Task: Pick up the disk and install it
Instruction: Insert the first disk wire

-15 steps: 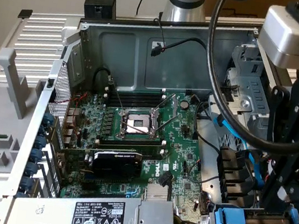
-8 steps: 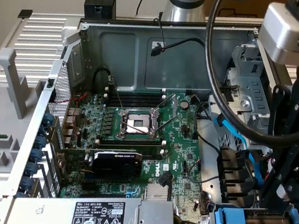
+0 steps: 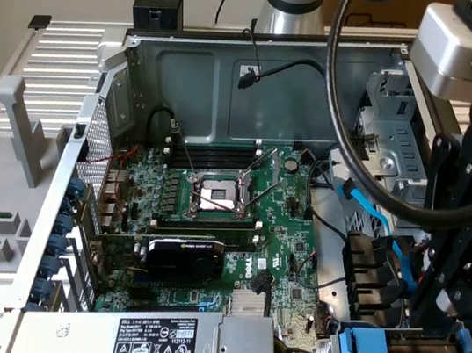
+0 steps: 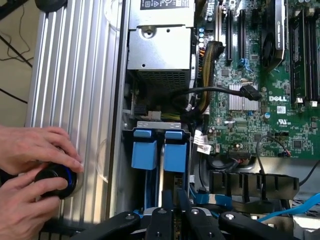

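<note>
Disk [image 4: 175, 155]: upright in drive bay [image 4: 150, 125], directly under the gripper.
Gripper [image 4: 174, 201]: narrow, pinching its edge.
Hands [image 4: 30, 170]: on black knob [image 4: 52, 181], well apart.

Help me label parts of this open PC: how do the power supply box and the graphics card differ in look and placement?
The power supply box is bare silver metal with a black-and-white warning label; the graphics card is black. The box lies along one edge of the case, while the card stands on the green motherboard. The box looks bulkier. Both sit inside the open case.
</note>
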Robot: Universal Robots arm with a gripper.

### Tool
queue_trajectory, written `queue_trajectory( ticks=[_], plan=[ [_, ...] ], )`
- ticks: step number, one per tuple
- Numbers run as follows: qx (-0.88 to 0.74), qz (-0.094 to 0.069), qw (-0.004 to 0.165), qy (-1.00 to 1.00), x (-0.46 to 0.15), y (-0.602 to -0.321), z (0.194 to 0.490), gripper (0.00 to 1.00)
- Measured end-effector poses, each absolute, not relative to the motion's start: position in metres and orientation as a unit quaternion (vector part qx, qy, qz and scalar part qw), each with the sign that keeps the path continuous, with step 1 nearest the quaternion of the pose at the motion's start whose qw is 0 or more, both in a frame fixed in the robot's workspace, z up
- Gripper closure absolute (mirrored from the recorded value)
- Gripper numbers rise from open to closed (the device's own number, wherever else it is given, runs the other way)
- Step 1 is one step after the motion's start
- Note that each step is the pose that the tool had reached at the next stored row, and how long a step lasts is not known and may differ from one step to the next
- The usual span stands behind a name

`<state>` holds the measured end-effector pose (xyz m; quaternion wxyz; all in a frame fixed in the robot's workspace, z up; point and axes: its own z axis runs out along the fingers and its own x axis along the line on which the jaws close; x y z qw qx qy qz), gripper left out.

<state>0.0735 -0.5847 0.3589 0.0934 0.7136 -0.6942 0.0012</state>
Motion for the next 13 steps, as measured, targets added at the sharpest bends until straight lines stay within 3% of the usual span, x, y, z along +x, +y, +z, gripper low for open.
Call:
queue_trajectory(
  ticks=[13],
  plan=[
    [0.709, -0.013, 0.086, -0.7, 0.0762, -0.5846, 0.3562, 0.84]
  ],
)
